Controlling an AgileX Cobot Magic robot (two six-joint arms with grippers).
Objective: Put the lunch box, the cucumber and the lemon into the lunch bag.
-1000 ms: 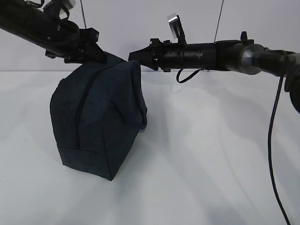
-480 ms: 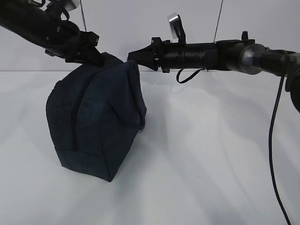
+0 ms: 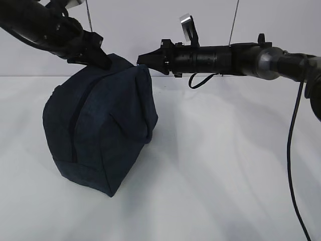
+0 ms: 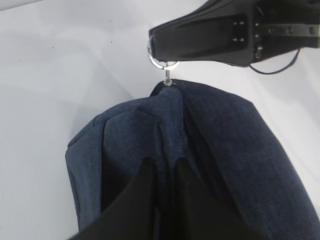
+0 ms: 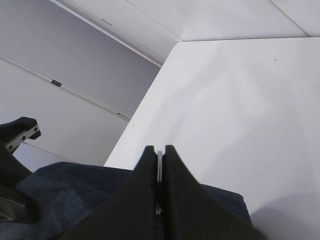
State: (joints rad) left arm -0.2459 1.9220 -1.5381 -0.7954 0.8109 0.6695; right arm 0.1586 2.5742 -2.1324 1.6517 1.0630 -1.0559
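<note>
White tabletop (image 3: 225, 175), matte, lightly shadowed. Pale wall (image 3: 135, 30) behind it. Two thin vertical rods (image 3: 233, 20) against the wall.

One bag (image 3: 98, 128) stands on one white table (image 3: 225, 165). Two arms are in view, each ending in one gripper: the left gripper (image 3: 95, 54) and the right gripper (image 3: 143, 59), so two grippers in all. Each gripper shows two fingers, four counted together. One silver ring pull (image 4: 161, 61) hangs at the bag's upper end, with one zipper line (image 3: 75, 131) running down the bag's side. One black cable (image 3: 296, 160) drops along the right edge of the exterior view, and one smaller cable loop (image 3: 199, 81) hangs under the right arm.
</note>
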